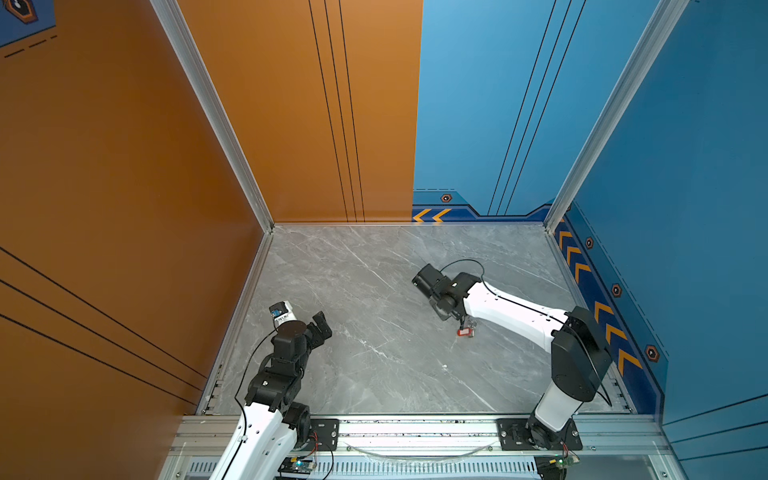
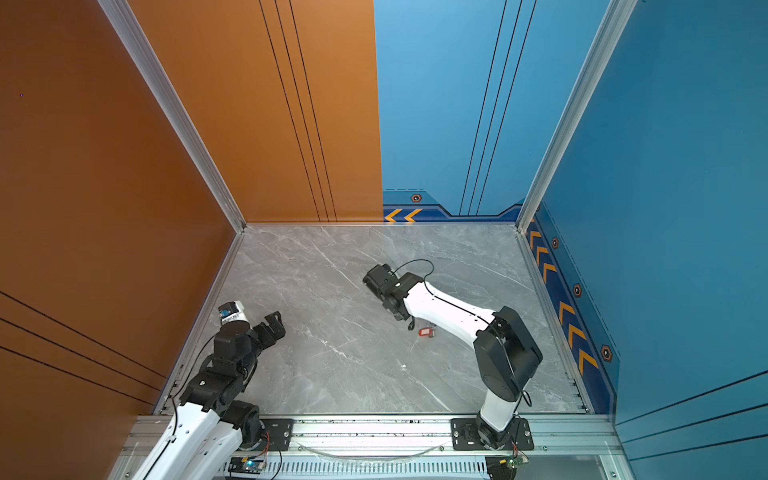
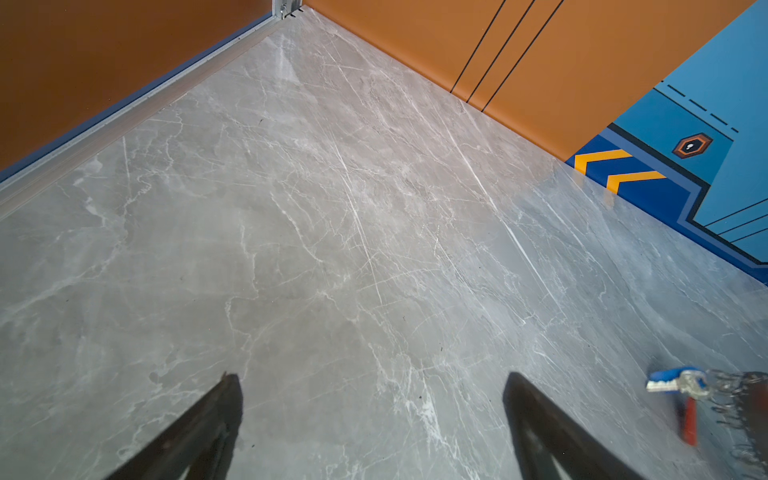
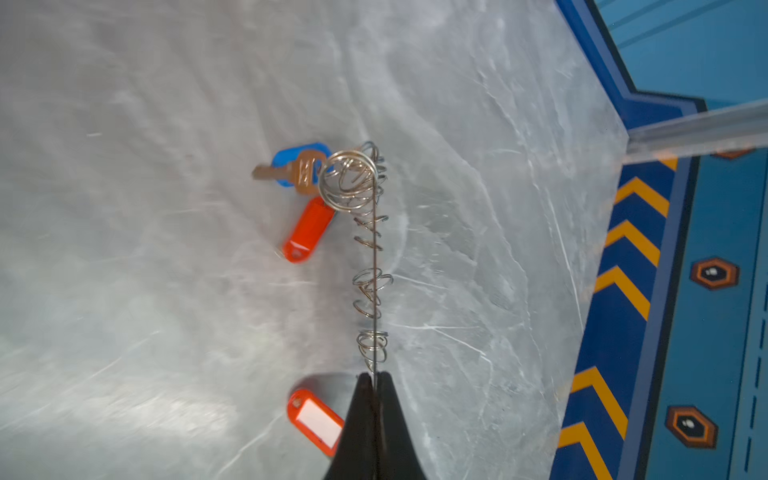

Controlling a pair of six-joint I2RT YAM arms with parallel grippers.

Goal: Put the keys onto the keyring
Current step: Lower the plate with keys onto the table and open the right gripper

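Edgewise, right end effector pinches the keyring

I see the keyring edge-on: a thin grey plate bristling with silver split rings, one end pinched in the closed right gripper, over the marble tabletop a little right of its middle. At its far end a key on a blue tag and a red tag crowd the end ring; I can't tell if they're threaded on. A second red tag, white-labelled, lies flat on the marble.
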